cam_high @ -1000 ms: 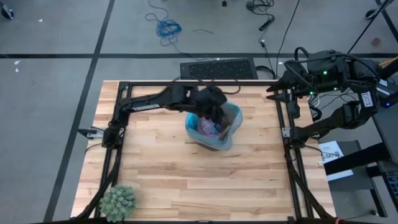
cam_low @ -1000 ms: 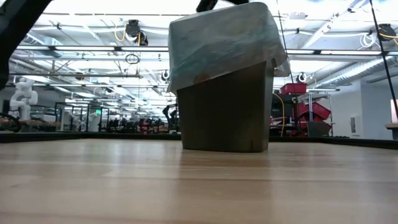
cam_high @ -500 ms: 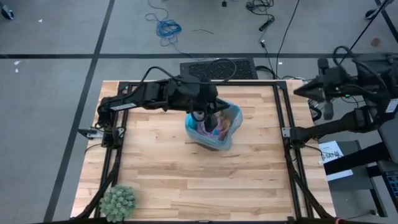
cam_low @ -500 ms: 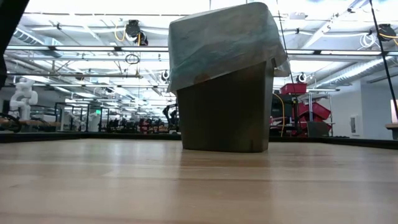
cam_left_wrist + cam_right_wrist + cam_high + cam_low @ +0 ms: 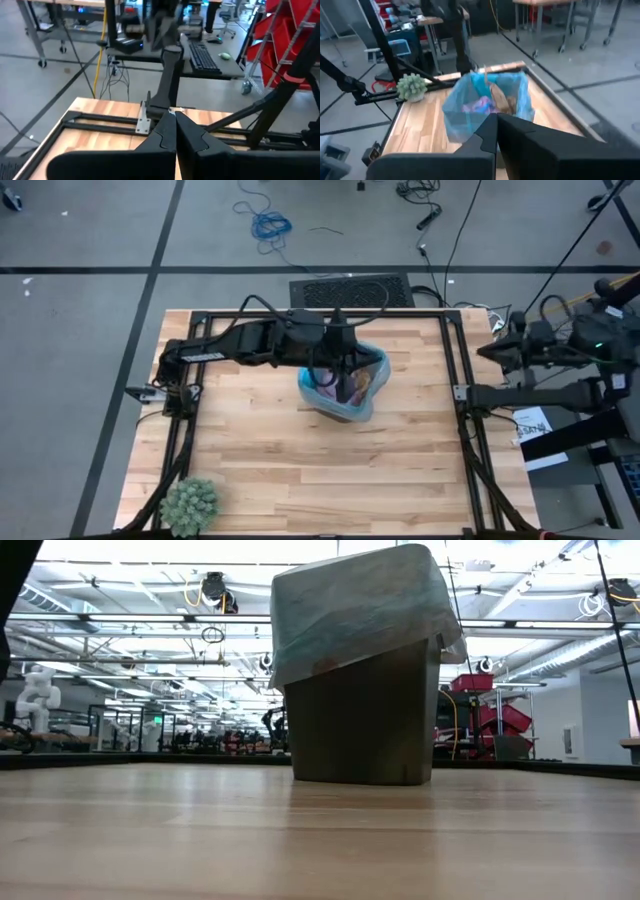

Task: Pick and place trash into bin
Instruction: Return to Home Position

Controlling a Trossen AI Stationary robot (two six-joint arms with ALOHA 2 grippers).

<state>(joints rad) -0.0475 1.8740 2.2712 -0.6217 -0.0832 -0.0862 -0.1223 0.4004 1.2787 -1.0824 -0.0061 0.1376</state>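
The bin (image 5: 345, 388) is a dark wastebasket lined with a light-blue bag and stands on its base mid-table (image 5: 360, 680). Inside it lies trash: a pink mesh puff (image 5: 477, 106) and a brown paper wad (image 5: 501, 100). My left gripper (image 5: 350, 360) hangs above the bin's far rim, shut and empty, pointing roughly level toward the table's right edge (image 5: 175, 125). My right gripper (image 5: 485, 352) is shut and empty beyond the table's right edge, facing the bin (image 5: 496, 122).
A round green spiky plant (image 5: 189, 502) stands at the near left corner. Black frame rails (image 5: 455, 380) border the table. A black box with a mesh panel lies just past the far edge. Bare wood (image 5: 330, 470) stretches between the bin and the near edge.
My left gripper has risen out of the bin's mouth and tipped from pointing down to nearly level. My right arm has drawn back from the table's far right corner to beyond the right edge and sunk, and its fingers have shut. The bin has not moved.
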